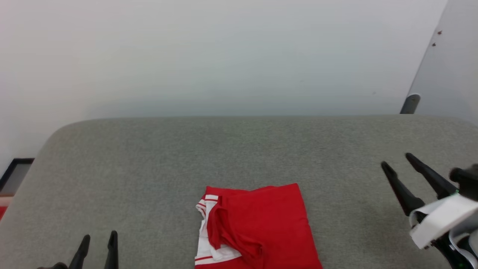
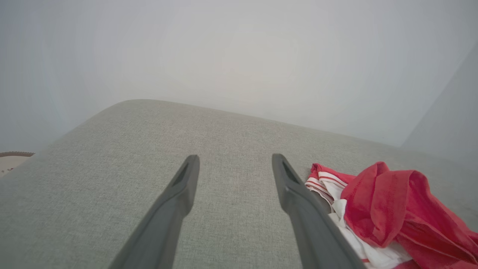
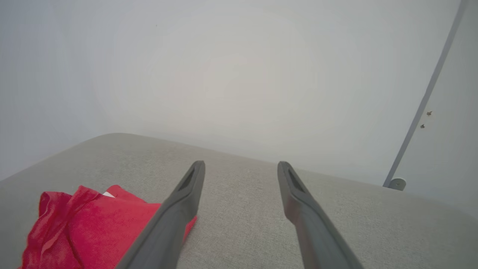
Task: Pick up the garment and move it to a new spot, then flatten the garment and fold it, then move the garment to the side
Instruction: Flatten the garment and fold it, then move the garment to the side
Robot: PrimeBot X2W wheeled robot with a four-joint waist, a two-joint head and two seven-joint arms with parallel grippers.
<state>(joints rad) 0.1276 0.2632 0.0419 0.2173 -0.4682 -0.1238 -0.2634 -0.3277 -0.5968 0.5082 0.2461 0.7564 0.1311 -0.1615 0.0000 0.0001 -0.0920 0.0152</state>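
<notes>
Fingers of my left gripper (image 1: 99, 234) and right gripper (image 1: 396, 159) stand wide apart, holding nothing; the folded garment (image 1: 261, 224) lies at the near edge of the grey surface (image 1: 224, 149), between them

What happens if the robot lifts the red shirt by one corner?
It would probably flop and dangle: the garment is thin cloth, wrinkled where it is folded. The fold would likely fall open. Pushed, it may bunch up on the fuzzy grey surface rather than slide.
</notes>
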